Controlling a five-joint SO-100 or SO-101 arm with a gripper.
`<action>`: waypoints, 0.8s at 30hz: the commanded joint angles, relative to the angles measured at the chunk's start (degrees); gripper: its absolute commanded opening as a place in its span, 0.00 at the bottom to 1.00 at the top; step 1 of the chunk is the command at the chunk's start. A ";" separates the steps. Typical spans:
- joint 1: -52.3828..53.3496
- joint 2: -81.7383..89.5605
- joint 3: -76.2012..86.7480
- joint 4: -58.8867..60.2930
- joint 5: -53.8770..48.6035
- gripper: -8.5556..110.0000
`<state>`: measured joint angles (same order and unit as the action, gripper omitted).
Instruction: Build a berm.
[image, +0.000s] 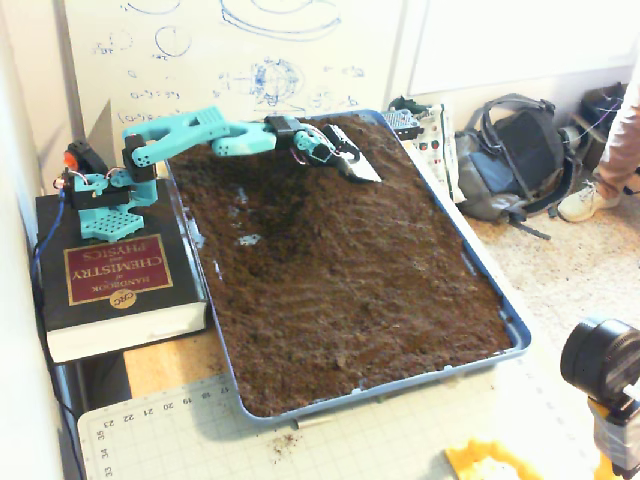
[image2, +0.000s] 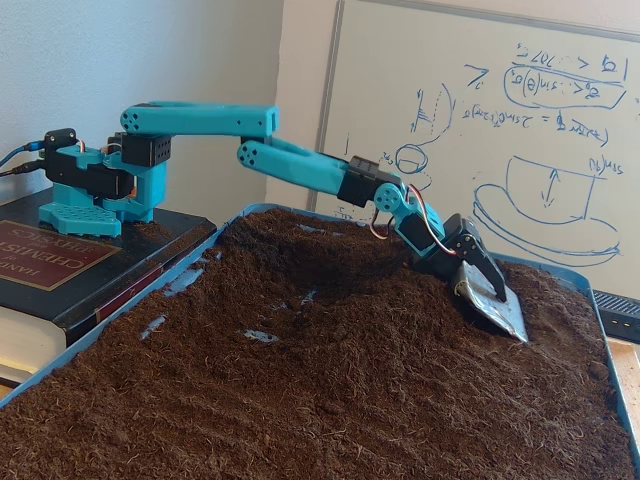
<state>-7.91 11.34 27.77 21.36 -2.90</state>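
The berm (image2: 330, 250) (dark, crumbly soil) rises along the tray's far end.

Behind my workspace: whiteboard (image2: 500, 130) with blue marker sketches, white wall (image2: 130, 50) left of it. Speckled floor (image: 580, 260) at right in a fixed view, grey backpack (image: 510, 150) lying on it, cardboard box (image: 612, 110) beyond. Green cutting mat (image: 300, 440) on tabletop near front. Thick book (image: 110, 280) at left. Bright, even light.
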 joint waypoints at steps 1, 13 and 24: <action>2.37 5.89 13.27 0.62 0.18 0.07; 2.29 24.87 42.89 0.62 0.09 0.07; 2.37 31.82 54.76 0.62 0.09 0.08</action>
<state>-7.47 42.98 74.27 21.27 -2.90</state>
